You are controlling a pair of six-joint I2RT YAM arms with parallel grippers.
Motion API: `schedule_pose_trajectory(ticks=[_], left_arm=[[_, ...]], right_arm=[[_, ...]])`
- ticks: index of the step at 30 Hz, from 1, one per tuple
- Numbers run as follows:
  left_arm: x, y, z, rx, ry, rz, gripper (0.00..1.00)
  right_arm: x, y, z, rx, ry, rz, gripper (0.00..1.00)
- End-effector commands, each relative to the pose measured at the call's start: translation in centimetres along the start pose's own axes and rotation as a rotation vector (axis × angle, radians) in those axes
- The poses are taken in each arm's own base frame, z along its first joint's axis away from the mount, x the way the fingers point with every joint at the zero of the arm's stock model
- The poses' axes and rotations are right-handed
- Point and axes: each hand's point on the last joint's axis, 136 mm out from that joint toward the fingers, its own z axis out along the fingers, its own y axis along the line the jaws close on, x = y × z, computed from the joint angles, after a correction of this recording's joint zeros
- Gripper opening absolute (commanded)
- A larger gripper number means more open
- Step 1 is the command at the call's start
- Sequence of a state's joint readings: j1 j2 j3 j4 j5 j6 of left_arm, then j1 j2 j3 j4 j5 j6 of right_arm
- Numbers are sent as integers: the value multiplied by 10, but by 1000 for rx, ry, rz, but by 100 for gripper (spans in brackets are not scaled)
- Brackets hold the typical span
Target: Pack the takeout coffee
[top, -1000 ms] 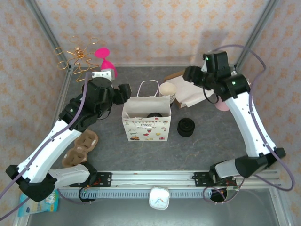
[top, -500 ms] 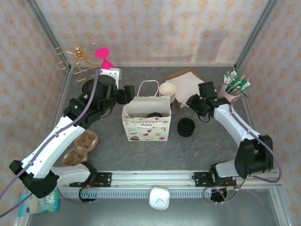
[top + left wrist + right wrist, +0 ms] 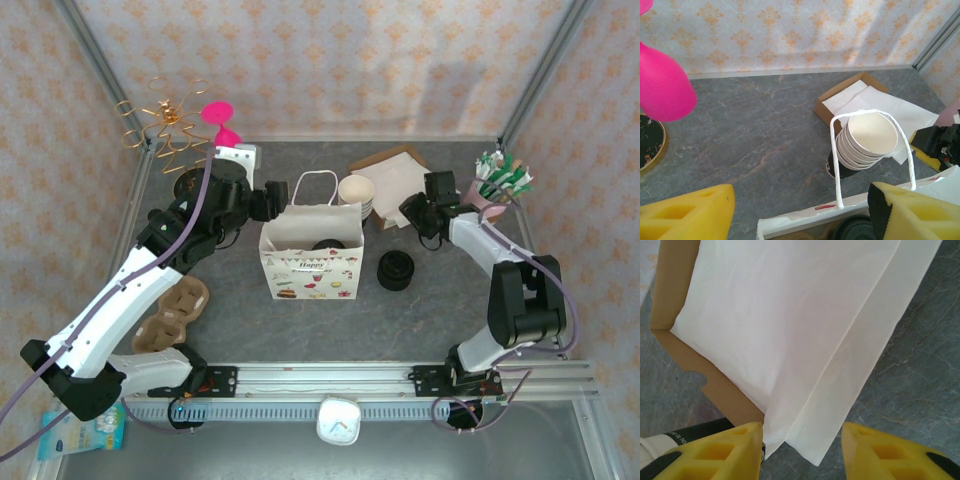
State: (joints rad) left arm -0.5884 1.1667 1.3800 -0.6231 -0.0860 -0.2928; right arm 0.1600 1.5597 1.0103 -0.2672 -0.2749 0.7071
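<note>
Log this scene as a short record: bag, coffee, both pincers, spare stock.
bag: paper gift bag, upright, top open
takeout coffee: inside bag, black lid showing
left pincer: open, empty, near bag handle
right pincer: open, empty, over napkins
spare stock: lidless cup stack behind bag; black lid stack beside it

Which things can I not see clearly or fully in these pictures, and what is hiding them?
- Takeout coffee: top view, the walls of the gift bag hide its cup body.
- Cup carrier: top view, the left arm covers part of it.
- Napkins: right wrist view, the picture's edges cut them off; contact with the right gripper is unclear.
</note>
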Motion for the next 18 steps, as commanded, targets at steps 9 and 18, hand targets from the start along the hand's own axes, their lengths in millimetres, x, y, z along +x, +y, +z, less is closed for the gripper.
schedule_pose_trajectory(ticks=[9, 18], left_arm=[[-9, 8, -2, -35, -40, 1, 73], [-11, 7, -2, -34, -38, -1, 73]], right_arm=[[-14, 11, 21, -9, -14, 9, 41], [-20, 20, 13, -23, -24, -5, 40]])
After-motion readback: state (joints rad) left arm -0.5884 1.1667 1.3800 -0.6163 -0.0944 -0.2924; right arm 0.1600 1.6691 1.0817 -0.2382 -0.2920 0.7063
